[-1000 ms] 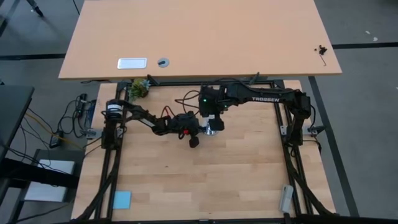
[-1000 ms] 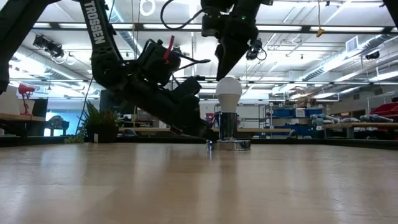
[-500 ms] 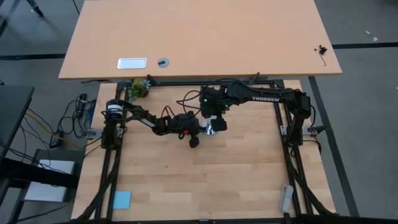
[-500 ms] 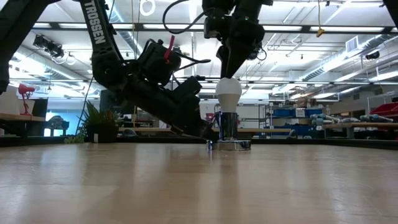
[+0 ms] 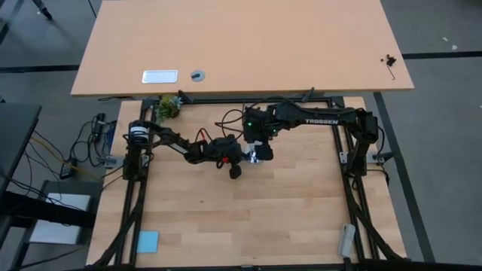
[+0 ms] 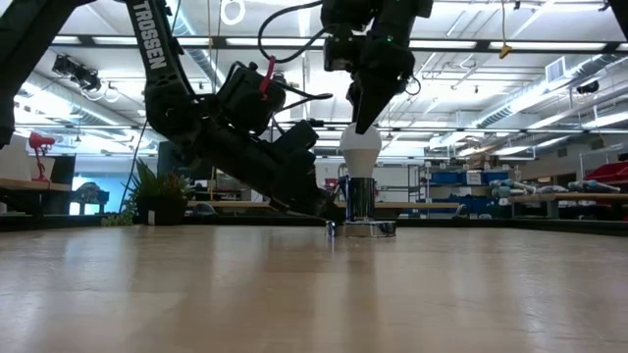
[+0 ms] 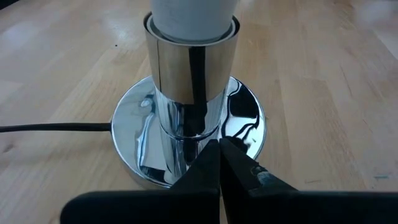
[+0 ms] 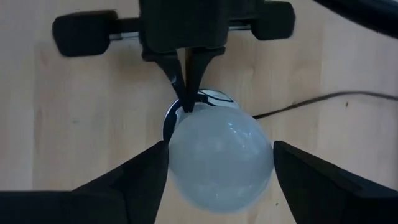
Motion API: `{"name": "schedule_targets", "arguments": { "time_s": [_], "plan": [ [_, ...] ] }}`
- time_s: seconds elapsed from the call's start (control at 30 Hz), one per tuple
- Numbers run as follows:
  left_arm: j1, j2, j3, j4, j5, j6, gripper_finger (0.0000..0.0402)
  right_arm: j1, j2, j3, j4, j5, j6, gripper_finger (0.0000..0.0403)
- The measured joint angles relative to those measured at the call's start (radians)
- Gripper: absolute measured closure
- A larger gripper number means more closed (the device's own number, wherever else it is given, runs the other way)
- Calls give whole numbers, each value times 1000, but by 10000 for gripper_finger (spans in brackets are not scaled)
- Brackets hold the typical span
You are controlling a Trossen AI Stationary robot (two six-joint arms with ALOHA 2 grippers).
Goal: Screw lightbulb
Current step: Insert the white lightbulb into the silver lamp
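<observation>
The white frosted lightbulb stands upright with its narrow end inside a chrome socket tube on a round silver base disc. The bulb also shows in the right wrist view. My right gripper comes down over the bulb from above, part open. My left gripper is shut, low at the table, with its tips at the socket's foot. A black cord runs from the base across the wood. My left gripper presses its shut fingertips onto the base disc right at the foot of the socket tube, coming in slanting down from the table's left. The disc lies flat on the table. My right gripper has the bulb's round upper part between its two open fingers, one on each side. The fingers point down from above. The bulb stands upright in the socket.
A blue card lies at the near left corner and a grey object at the near right. A small plant stands at the far left edge. Dark frame rails line the table's sides.
My right gripper has come down over the top of the bulb and tipped a little. The bulb, the socket and my left gripper have stayed where they were.
</observation>
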Motion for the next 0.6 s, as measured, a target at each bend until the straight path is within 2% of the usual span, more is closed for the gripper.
{"name": "schedule_targets", "arguments": {
  "time_s": [0.1,0.2,0.27,0.37,0.6],
  "plan": [
    [0,0,0,0,0,0,399,1,0,-1,-3,37,152,124],
    [0,0,0,0,-3,0,399,0,1,-1,-10,52,409,132],
    [0,0,0,0,-3,0,399,-1,2,-2,-14,46,526,133],
    [0,0,0,0,-4,-1,399,0,2,-2,-6,46,534,126],
    [-1,0,0,0,-6,-1,399,2,11,78,-33,69,370,87]
  ]
}}
